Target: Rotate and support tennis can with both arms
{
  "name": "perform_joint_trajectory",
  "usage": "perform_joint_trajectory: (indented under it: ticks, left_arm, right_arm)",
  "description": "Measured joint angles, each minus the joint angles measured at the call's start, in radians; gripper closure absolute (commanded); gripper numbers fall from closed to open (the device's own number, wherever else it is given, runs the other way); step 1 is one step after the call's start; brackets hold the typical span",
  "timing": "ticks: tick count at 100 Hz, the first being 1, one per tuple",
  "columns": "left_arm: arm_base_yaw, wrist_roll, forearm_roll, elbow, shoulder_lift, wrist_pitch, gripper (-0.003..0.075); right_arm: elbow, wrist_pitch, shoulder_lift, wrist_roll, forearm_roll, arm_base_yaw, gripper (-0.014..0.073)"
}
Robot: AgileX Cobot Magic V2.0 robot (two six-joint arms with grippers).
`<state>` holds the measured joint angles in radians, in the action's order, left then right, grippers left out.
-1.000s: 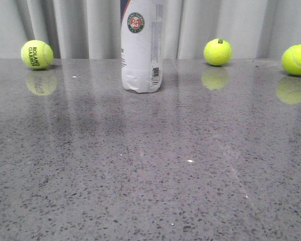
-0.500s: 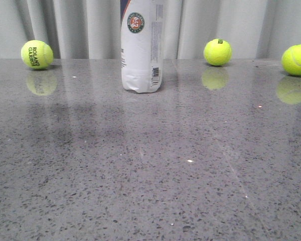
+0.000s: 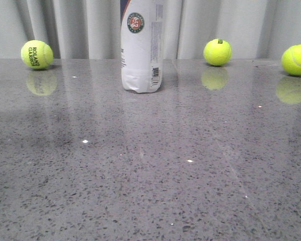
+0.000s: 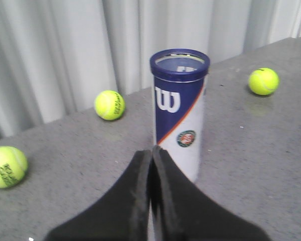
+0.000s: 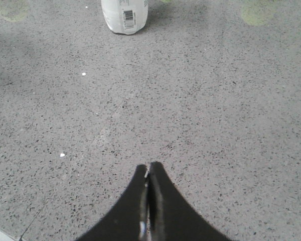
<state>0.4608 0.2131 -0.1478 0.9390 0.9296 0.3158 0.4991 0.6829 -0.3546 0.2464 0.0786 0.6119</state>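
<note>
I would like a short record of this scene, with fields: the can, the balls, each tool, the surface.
can: tall clear plastic tennis can with white-and-navy label, upright, lid off, apparently empty
balls: three yellow-green tennis balls, apart from the can
left tool: shut, holds nothing, short of the can
right tool: shut, holds nothing, over bare surface
surface: grey speckled glossy table

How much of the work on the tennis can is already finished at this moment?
Nothing looks done yet: the tennis can stands upright on the table, untouched. The left gripper and right gripper are both shut and apart from it. Left to do: reaching it, rotating it and supporting it.
</note>
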Motion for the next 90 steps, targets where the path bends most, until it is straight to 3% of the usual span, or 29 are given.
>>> perform_joint_trajectory:
  ticks: [28, 90]
  left_arm:
    - [-0.057, -0.074, 0.125, -0.186, -0.09, -0.252, 0.074]
    - [-0.345, -0.087, 0.13, -0.576, -0.517, -0.28, 0.074]
  right_arm:
    - [0.0, 0.0, 0.0, 0.0, 0.0, 0.0, 0.0662]
    - [0.0, 0.0, 0.0, 0.0, 0.0, 0.0, 0.0662]
